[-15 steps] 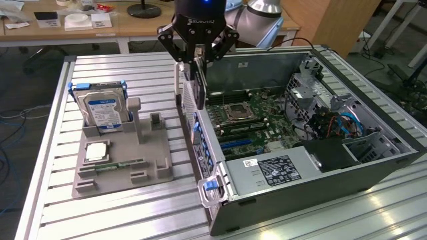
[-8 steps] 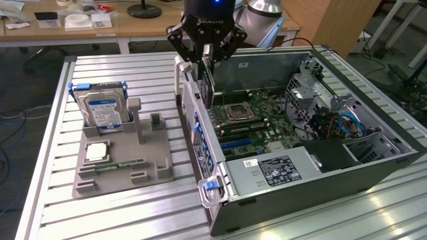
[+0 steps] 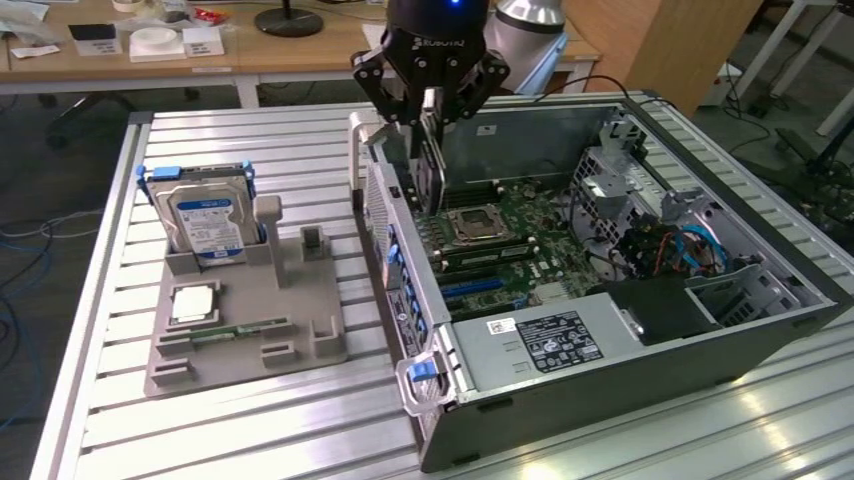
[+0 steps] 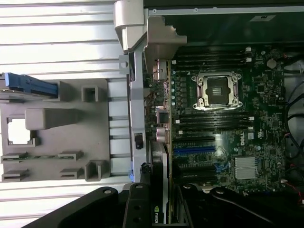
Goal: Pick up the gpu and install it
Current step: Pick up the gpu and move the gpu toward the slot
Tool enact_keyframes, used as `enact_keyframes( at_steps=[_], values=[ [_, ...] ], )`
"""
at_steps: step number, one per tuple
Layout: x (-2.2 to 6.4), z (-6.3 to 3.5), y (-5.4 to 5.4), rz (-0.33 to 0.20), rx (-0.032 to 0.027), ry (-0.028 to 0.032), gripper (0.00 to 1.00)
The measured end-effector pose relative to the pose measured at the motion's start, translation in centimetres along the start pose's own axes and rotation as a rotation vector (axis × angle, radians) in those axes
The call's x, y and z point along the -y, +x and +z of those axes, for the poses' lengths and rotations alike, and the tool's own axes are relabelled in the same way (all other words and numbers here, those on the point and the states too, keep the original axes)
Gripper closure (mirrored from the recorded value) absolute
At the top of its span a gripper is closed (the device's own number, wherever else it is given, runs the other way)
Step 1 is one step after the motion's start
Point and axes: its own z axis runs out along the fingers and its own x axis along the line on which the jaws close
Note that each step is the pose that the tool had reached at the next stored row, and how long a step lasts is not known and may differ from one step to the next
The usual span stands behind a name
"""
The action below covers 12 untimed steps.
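Above the open dark-grey computer case (image 3: pixel 641 370), my end effector (image 3: pixel 430 112) is clenched on the thin black gpu card (image 3: pixel 434 170), upright beside the rear wall, over the green motherboard (image 3: pixel 521 250). A silver hard drive (image 3: pixel 207 215) stands well apart in the grey holder on the slatted tabletop (image 3: pixel 267 140).

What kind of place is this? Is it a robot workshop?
Probably a robotics lab or workshop: an open computer case sits on a slatted metal table, the robot's hand grips the gpu over it, and office desks stand behind.

Slatted table (image 3: pixel 267 140) bears grey holder (image 3: pixel 254 325) and computer case (image 3: pixel 627 385).
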Motion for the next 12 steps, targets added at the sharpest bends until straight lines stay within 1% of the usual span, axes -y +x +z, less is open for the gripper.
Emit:
enact_keyframes(
  at_steps=[12],
  values=[
    [-0.16, 0.05, -2.1, 0.000, 0.0000, 0.0000, 0.73]
  ],
)
